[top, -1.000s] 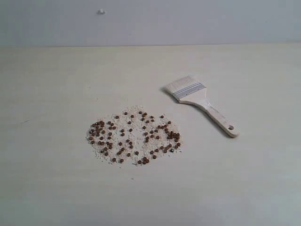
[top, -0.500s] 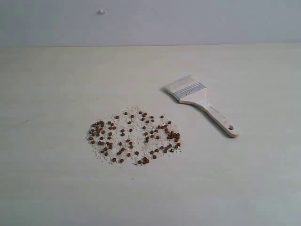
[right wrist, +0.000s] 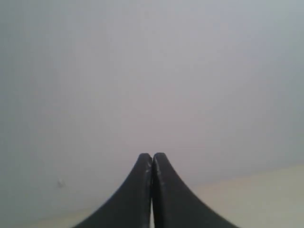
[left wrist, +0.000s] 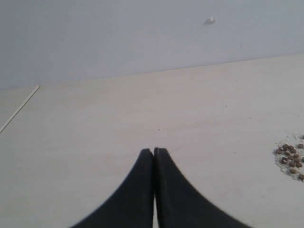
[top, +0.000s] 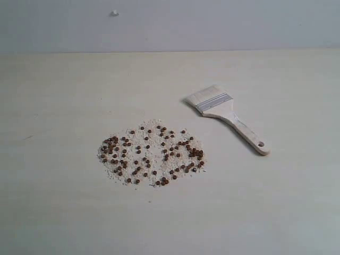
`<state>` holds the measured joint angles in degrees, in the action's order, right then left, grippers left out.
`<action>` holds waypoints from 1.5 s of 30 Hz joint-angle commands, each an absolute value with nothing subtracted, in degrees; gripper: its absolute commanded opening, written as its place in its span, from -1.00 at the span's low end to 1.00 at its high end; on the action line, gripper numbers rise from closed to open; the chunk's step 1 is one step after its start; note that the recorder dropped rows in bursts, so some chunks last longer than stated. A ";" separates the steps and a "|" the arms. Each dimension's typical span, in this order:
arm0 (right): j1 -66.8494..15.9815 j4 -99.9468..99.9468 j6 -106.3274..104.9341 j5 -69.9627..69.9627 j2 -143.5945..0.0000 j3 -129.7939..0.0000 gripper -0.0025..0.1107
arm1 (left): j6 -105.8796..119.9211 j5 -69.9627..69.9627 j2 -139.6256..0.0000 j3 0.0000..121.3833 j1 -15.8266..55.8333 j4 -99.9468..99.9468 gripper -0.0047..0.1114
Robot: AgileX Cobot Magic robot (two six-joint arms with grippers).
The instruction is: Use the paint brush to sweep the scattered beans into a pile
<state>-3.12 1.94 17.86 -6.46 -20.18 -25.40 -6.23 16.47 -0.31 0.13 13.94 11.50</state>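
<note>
Starting with the pale table [top: 64,223]: fills most of the exterior view and meets the grey wall [top: 212,24] along one straight far edge. Plenty of bare surface to the left, to the right and on the near side of what lies on it.

Over to the left wrist view: shows the left gripper [left wrist: 153,151], black jaws pressed together tip to tip with nothing between them, poised over bare table. Catches a thin straight line [left wrist: 19,109] crossing the surface off to one side, too.

Right wrist view next: shows the right gripper [right wrist: 152,155], likewise closed on nothing, aimed mostly at the wall with only a strip of table behind the jaws.

Back on the table: finding the beans [top: 151,154] near the middle, spread in a loose oval patch. Thicker at the left and right ends, thinner in the centre, ragged at the rim, not yet drawn into a mound. Glimpsed at the margin of the left wrist view as well, well apart from the closed tips.

Then the paint brush [top: 226,114], lying flat to the right of the patch and further back, untouched. Points pale bristles far-left and wooden handle near-right. Leaves a bare strip between ferrule and nearest beans.

Smallest of all: a white speck [top: 114,13] high on the wall.
</note>
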 commanded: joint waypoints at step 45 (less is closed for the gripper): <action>-15.30 8.75 -21.33 -45.34 -125.07 -85.08 0.00 | -6.27 15.66 0.00 0.00 13.85 11.58 -0.92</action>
